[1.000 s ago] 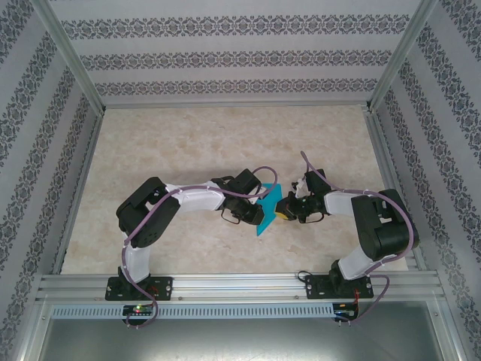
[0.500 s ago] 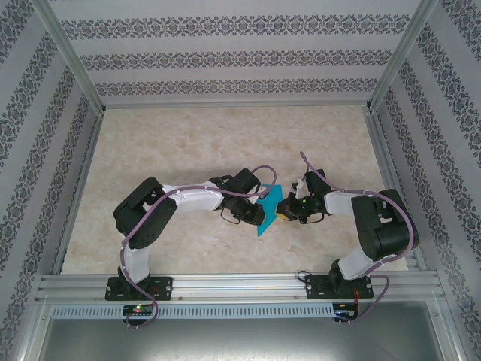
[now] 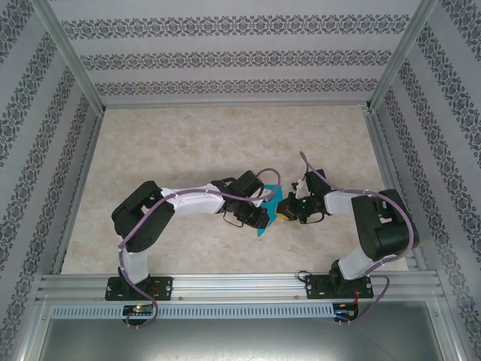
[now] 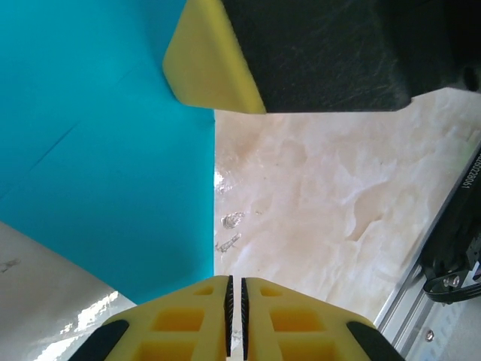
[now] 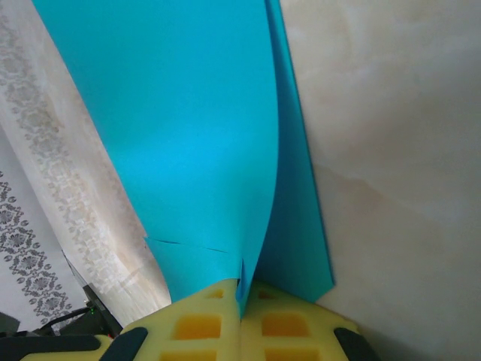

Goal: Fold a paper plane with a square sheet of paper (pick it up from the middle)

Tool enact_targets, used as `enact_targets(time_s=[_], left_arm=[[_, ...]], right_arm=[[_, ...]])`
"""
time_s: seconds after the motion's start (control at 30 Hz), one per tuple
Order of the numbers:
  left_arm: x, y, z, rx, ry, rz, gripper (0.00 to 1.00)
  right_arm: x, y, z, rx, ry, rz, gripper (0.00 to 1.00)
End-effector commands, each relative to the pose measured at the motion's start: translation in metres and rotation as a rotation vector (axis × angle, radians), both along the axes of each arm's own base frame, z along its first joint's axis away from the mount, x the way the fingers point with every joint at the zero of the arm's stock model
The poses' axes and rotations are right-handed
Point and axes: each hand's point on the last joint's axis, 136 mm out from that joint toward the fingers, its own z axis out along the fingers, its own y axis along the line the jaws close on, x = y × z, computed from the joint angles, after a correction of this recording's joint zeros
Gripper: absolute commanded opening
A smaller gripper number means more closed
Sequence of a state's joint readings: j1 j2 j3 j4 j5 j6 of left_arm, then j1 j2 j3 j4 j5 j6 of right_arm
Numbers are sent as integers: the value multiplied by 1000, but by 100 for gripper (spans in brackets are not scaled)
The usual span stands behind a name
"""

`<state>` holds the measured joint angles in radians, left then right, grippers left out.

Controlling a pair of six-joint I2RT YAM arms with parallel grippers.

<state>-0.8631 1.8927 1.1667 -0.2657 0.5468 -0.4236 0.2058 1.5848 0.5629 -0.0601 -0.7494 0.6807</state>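
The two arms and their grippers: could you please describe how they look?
Both arms, left arm and right arm, have white shells, black joint housings and a purple cable. The left gripper and right gripper carry yellow fingers with square recesses.

left fingers point(image 4: 188, 325) narrowed, shifted closer to paper sheet point(image 4: 105, 150)

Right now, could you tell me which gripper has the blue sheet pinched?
The right gripper: the square sheet of paper runs into its finger seam; the left gripper shows a bare slit.
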Motion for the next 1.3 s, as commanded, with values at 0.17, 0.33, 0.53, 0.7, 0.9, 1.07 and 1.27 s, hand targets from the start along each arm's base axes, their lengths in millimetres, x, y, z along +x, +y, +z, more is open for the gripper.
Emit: enact_targets(time_s=[0.17, 0.33, 0.53, 0.7, 0.9, 1.07, 1.27], left_arm=[[-15, 0, -26, 41, 32, -57, 15], [-20, 9, -37, 103, 28, -71, 14], [-29, 15, -44, 143, 19, -96, 14], [-39, 23, -51, 192, 18, -117, 14], [-52, 32, -53, 227, 21, -142, 14], [-64, 37, -52, 235, 41, -154, 14], [-74, 43, -48, 240, 58, -166, 14]], right_arm=[[-3, -3, -7, -33, 18, 12, 4], [-3, -3, -9, -38, 21, 14, 3], [-3, -8, -12, -54, 31, 10, 3], [-4, -10, -13, -60, 33, 8, 3], [-5, -13, -17, -62, 41, 7, 2], [-6, -14, -19, -63, 49, 5, 2], [-7, -16, -21, -63, 54, 3, 2]])
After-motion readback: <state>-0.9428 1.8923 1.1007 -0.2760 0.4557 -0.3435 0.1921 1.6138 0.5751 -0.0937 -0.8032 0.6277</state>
